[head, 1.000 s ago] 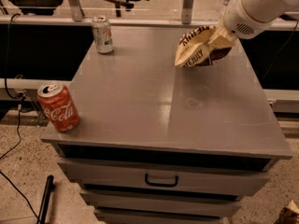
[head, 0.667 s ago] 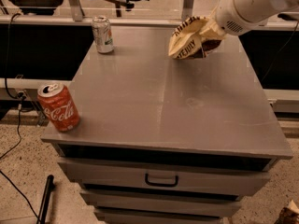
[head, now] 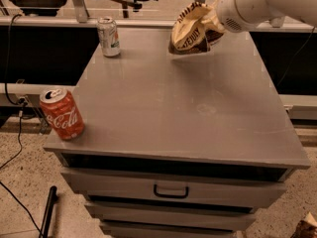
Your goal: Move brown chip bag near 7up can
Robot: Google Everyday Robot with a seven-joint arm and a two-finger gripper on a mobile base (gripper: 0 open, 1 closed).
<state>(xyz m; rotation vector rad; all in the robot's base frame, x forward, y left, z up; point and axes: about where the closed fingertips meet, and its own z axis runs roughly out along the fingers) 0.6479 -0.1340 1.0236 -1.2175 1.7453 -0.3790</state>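
Transport step judged in hand: brown chip bag [head: 189,31] is held just above the rear of the surface [head: 198,113], right of centre, well apart from the 7up can [head: 108,36] at the rear left corner. Gripper [head: 212,26] is seen at the bag's right edge, fingers clamped on the brown chip bag, mostly hidden by crumpled foil. Bag is tilted: long axis slanted, cream end up and right at the gripper, dark brown end pointed down and left toward the can. Next move calls for a leftward carry along the rear edge, bag lowered just beside the can without tipping it, then released. Coca-Cola can [head: 62,114] at front left is out of the path
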